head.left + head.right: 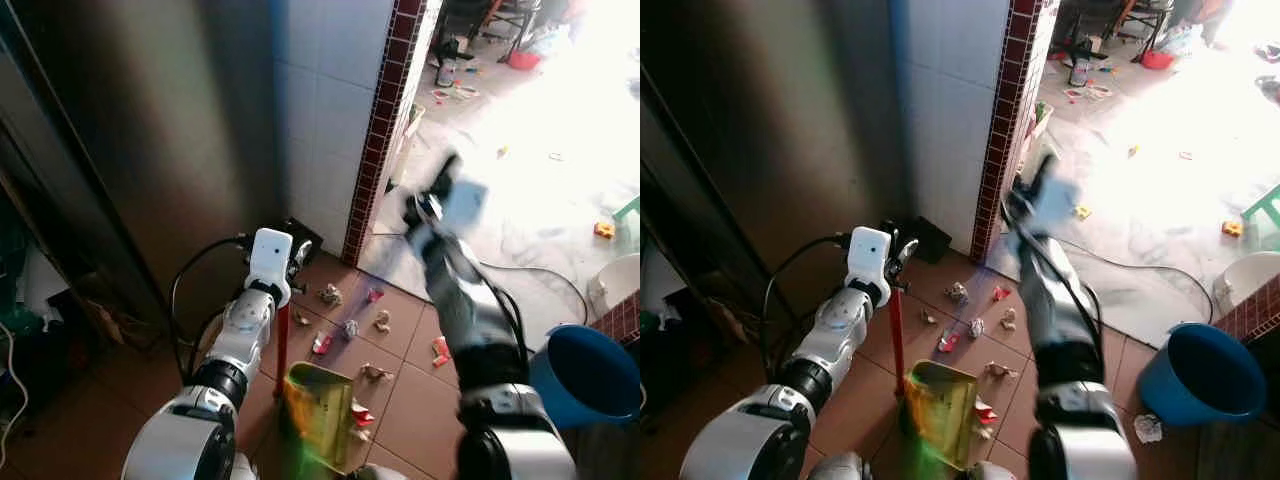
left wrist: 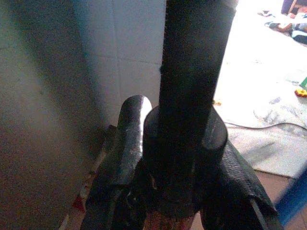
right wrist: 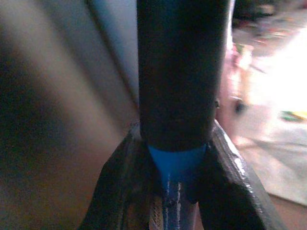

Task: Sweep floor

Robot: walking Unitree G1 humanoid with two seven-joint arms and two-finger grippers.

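Strong daylight pours in from the upper right, washing the pale marble floor (image 1: 560,170) out to near white. The dark metal panel (image 1: 120,180) on the left lies in deep shade. The raised right claw (image 1: 440,195) is smeared by motion blur. Both wrist views are soft and unfocused up close, with glare beyond the dark handles.

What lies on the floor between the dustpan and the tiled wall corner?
Between the yellow dustpan and the tiled wall corner, scattered litter scraps lie on the brown floor tiles, seen in both eye views.
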